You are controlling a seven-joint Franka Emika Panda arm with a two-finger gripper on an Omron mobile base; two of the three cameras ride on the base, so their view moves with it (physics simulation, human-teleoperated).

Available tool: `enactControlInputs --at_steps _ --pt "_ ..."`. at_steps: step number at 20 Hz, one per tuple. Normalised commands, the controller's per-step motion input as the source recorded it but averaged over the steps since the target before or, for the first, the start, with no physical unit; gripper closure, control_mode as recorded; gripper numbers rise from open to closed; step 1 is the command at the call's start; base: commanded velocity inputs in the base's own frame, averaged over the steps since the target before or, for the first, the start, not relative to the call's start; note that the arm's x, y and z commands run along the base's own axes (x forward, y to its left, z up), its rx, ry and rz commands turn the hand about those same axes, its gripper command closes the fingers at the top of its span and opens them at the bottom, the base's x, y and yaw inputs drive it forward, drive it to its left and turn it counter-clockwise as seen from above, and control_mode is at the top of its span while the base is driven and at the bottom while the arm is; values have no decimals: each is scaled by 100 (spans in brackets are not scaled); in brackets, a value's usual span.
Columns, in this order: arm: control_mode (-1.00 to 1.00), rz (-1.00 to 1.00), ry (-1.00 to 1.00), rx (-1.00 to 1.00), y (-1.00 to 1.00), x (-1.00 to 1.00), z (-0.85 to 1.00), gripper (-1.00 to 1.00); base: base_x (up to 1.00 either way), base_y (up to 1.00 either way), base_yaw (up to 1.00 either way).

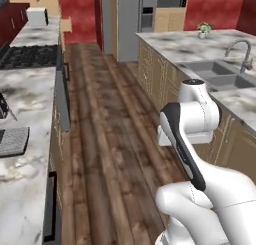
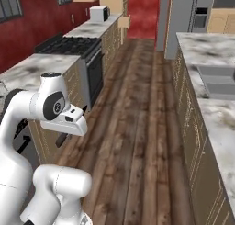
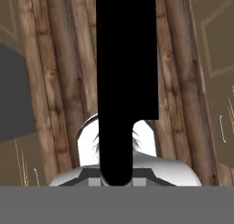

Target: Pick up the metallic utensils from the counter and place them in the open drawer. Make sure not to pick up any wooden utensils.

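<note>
Item 1: my tool point(image 3: 116, 178) is gripping the knife point(image 3: 127, 58), its jaws closing narrowly on the handle. In the hand view the handle's rounded end is sitting where the fingers meet, and the fingers themselves are hiding behind it. Item 2: the knife is showing as a flat black shape, narrow at the handle and stepping out wider at the blade. It is pointing away from the hand and hanging over the brown plank floor point(image 3: 59, 81), well clear of any desk. Item 3: my arm point(image 1: 192, 124) is folding upright in the aisle between 2 rows of light-tan cabinets, with the hand turning down toward the floor. Item 4: the left desk point(image 1: 30, 94), white-grey marble, is running along the left base view and carrying a grey mat point(image 1: 12, 141) near me. A black stove point(image 1: 30, 56) is sitting further on, with a white appliance point(image 1: 36, 16) at the far end. Item 5: the open drawer point(image 1: 65, 25), a plain light-tan box, is standing out from the far end of that left row, well apart from the knife. Item 6: the right desk point(image 1: 200, 46) is holding a grey sink point(image 1: 220, 74) with a curved faucet point(image 1: 240, 51) and a small potted plant point(image 1: 203, 29). Item 7: a grey fridge point(image 1: 127, 19) is standing at the far end of the aisle.
</note>
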Motion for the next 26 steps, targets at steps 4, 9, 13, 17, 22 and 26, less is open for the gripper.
enactControlInputs --at_steps 4,9,13,17,22,26 --pt "100 0 0 0 0 0 0 100 100 -15 5" --pt "100 0 0 0 0 0 0 100 100 -12 4" --pt "100 0 0 0 0 0 0 100 100 -3 5" --pt "100 0 0 0 0 0 0 100 100 -20 2" --pt "100 0 0 0 0 0 0 100 100 0 0" --pt "100 0 0 0 0 0 0 100 100 -3 0"
